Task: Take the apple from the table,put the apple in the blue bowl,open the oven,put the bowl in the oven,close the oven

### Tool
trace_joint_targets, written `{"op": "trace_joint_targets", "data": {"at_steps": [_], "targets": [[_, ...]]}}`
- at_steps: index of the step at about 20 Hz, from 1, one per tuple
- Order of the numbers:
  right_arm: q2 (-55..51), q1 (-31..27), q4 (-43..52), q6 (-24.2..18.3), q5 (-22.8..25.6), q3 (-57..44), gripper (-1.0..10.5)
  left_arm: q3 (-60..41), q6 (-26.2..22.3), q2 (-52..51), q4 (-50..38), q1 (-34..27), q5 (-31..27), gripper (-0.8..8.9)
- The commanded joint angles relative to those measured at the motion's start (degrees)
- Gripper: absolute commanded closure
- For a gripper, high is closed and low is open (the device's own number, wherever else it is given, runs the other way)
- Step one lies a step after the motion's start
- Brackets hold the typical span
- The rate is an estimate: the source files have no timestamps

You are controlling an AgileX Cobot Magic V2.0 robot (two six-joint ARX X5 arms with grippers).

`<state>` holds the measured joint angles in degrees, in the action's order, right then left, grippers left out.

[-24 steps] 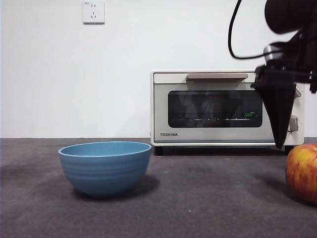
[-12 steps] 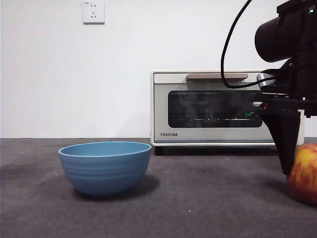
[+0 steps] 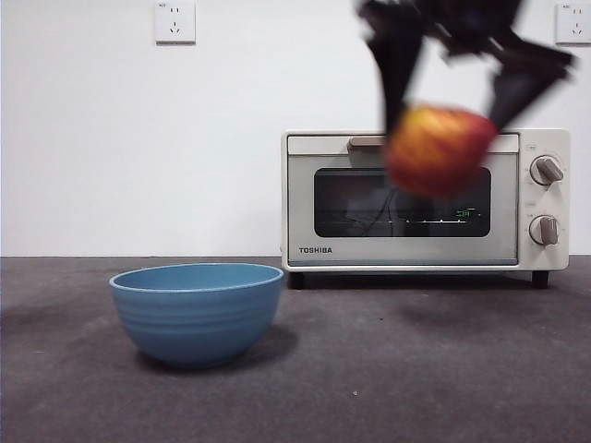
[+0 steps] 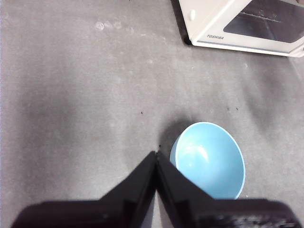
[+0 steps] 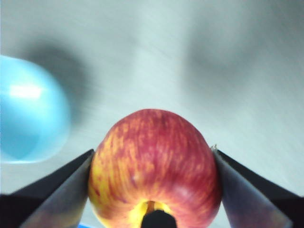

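**Apple aloft, bowl waiting below**

The right tool [image 3: 450,88] is clamped on the apple [image 3: 438,149], one black jaw pressed to each flank, as the right wrist view shows with the stem dimple facing the camera. That side-on pinch looks meant to keep the round fruit from rolling out while it is carried. In the front view the apple hangs in the air before the oven [image 3: 425,201], well clear of the surface [image 3: 369,369] and blurred by motion. The blue bowl [image 3: 196,312] stands upright and empty on the surface, off to the side of the apple and nearer the camera than the oven; my guess is the fruit is being carried over to it.

The left tool [image 4: 156,164] waits above the surface with its jaws pressed together on nothing, the bowl just beside its tips.

The oven door is shut. "TOSHIBA" reads at its lower corner; a small green display glows behind the glass, too small to read.
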<state>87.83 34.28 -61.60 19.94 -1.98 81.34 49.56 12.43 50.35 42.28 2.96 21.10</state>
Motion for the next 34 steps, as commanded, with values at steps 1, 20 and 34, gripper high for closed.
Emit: {"op": "trace_joint_targets", "data": {"at_steps": [1,20,34], "targets": [[2.2,4.1,0.1,0.0,-0.6,5.3,9.6,0.0,-0.9,0.1,-0.5,0.2,-0.1,8.19],[33.5,16.3,2.3,-3.5,-5.3,21.5,9.6,0.0,-1.1,0.5,-0.8,0.1,-0.1,8.18],[36.4,16.4,5.2,-3.4,-5.7,21.6,5.6,0.0,-2.4,1.7,-0.8,0.1,-0.1,8.19]]}}
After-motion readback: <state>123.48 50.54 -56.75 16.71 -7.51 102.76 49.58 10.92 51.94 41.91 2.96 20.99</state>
